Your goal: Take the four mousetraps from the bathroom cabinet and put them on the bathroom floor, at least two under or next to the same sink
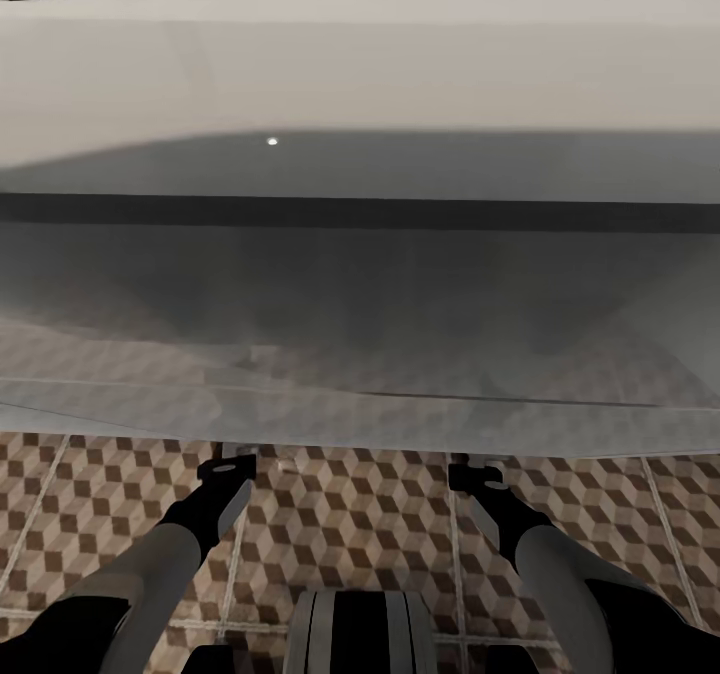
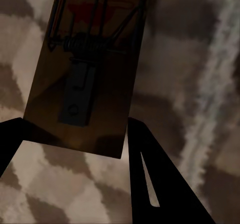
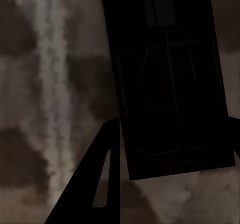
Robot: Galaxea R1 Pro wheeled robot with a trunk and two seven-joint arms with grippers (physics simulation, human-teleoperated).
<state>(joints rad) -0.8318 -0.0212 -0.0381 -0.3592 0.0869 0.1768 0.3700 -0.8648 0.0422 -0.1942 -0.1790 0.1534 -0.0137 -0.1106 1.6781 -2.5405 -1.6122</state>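
Brown mousetrap (image 2: pixel 85 74) board between left gripper (image 2: pixel 75 149) fingers.

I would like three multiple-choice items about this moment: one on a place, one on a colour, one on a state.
1. Where do both end effectors reach?
A. over a wooden drawer
B. low over the tiled floor at the white unit's front edge
C. inside a bathtub

2. The floor tiles' cube pattern is
A. blue and grey
B. green and black
C. brown, beige and white

3. The left end effector is
A. shut on a mousetrap
B. open and empty
C. holding a towel

Key: B, the left end effector and right end effector hang over the floor by the white unit; C, head view; A, the mousetrap sits between its fingers.
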